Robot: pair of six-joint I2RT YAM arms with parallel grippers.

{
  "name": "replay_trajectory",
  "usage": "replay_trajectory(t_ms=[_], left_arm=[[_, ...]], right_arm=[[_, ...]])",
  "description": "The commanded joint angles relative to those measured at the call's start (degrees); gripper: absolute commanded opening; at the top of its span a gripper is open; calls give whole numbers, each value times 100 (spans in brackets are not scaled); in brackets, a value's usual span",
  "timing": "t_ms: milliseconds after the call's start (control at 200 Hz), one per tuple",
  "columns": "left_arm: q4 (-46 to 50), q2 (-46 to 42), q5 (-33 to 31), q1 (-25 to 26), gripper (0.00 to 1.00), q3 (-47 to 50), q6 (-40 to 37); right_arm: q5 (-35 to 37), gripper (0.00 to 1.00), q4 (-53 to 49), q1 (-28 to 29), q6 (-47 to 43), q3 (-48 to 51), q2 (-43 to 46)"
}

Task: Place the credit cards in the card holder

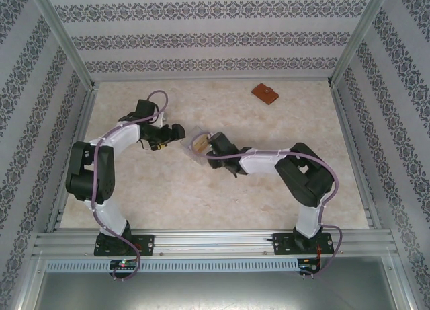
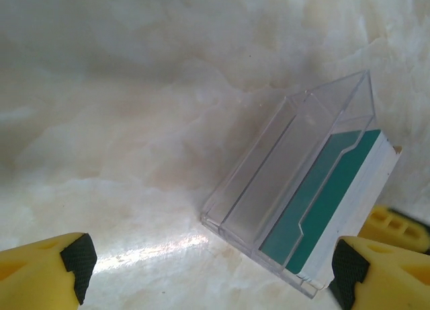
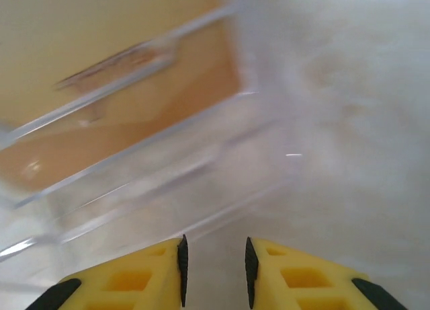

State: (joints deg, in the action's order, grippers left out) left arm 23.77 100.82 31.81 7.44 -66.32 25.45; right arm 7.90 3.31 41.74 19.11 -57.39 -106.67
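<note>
My left gripper (image 2: 211,269) stands wide open and empty, facing the clear case (image 2: 269,182). The credit cards (image 2: 329,196) sit stacked inside it. My right gripper (image 3: 213,263) is narrowed at the case; I cannot tell whether it grips. The card holder (image 1: 265,93) lies at the back right, well apart.

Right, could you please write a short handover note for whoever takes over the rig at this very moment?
Left gripper: open wide, empty, facing the clear case.
Right gripper: jaws narrowly apart, right up against the case; I cannot tell whether it pinches it.
Credit cards: stacked inside the clear case, mid-table between both grippers.
Card holder: back right of the table, apart from both arms.
Done: no card moved to the holder.
Left: take the cards out and put them into the holder.
</note>
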Motion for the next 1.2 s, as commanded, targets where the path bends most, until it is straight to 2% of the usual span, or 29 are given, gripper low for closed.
replay_trajectory(t_ms=[0,120,205,275,360,475,585,704,784,854,974,1034,1199], left_arm=[[-545,-307,127,-23,93,138,297],[-656,-435,-37,-54,93,287,390],[-580,-513,-109,-89,93,294,331],[-583,-532,-230,-94,94,317,300],[-610,-429,-186,-95,94,243,347],[-690,-301,-76,-99,94,146,416],[-700,-214,-48,-94,94,79,491],[-664,-313,-83,-94,94,141,437],[-603,-389,-293,-97,95,211,399],[-566,-454,-220,-94,95,244,417],[-665,-635,-292,-95,95,467,390],[-685,-668,-335,-95,95,530,412],[-826,-796,-201,-77,95,784,469]], right_arm=[[-420,33,262,-484,153,-217,-152],[-1224,33,381,-763,376,-120,-33],[-1284,46,324,-638,55,135,299],[-1073,58,144,-319,-384,275,524],[-462,77,-41,226,-825,326,615],[8,86,-76,625,-986,191,391],[432,87,-229,715,-909,-177,-38],[1168,88,-285,672,-385,-450,-398],[1634,87,-332,603,-166,-489,-358],[1810,88,-343,426,62,-402,-215],[1517,88,-289,-112,447,-247,-81],[1137,88,-297,-351,598,-222,3],[222,88,191,-400,452,180,475]])
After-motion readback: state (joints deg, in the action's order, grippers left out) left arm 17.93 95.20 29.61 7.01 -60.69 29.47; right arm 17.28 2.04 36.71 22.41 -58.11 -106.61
